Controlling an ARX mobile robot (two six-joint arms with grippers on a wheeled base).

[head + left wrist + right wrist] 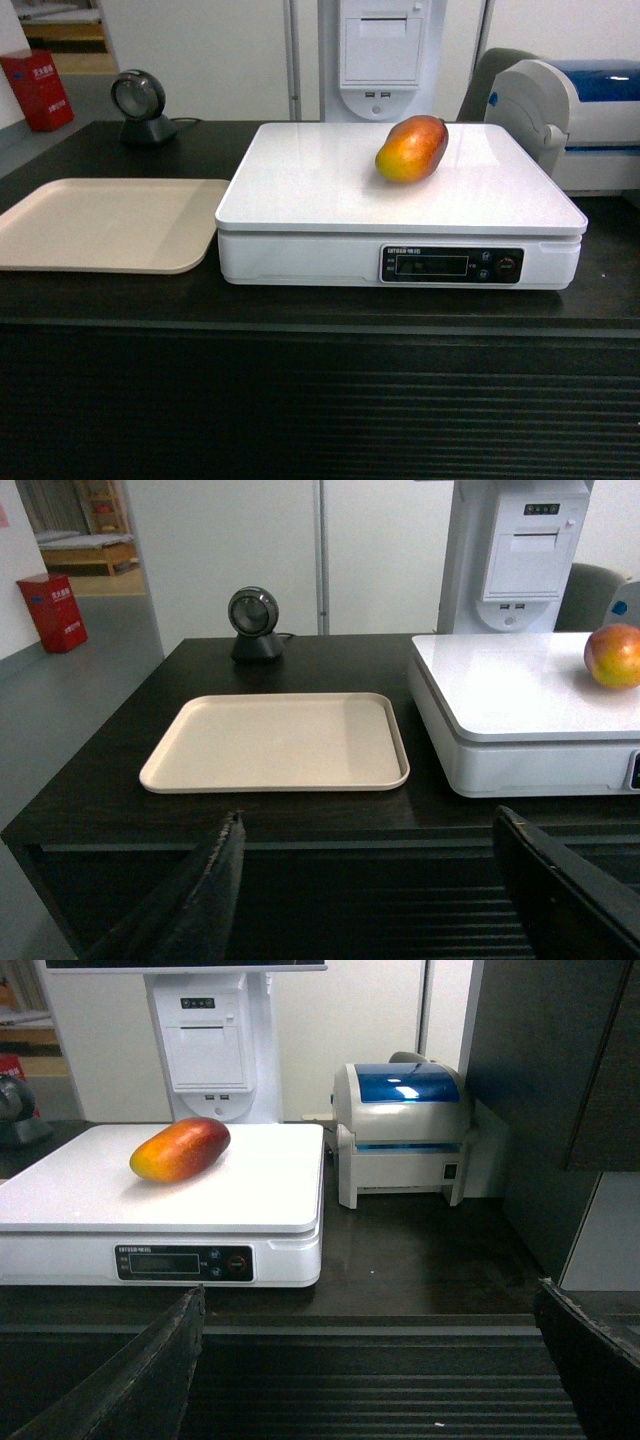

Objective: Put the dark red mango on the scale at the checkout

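The dark red mango (411,148) lies on its side on the white scale (330,190), toward the platform's back right; it also shows as the mango (180,1149) on the scale (160,1220) in the right wrist view, and the mango (613,656) at the right edge of the left wrist view. The scale (520,720) stands on the black checkout (320,400) counter. My left gripper (365,825) is open and empty, held in front of the ribbed counter front. My right gripper (370,1295) is open and empty too, well back from the scale. Neither gripper shows in the head view.
A beige tray (100,225) lies left of the scale. A round barcode scanner (140,105) stands at the back left. A white receipt printer stand (380,55) rises behind the scale, and a label printer (400,1130) with a blue lid sits to its right.
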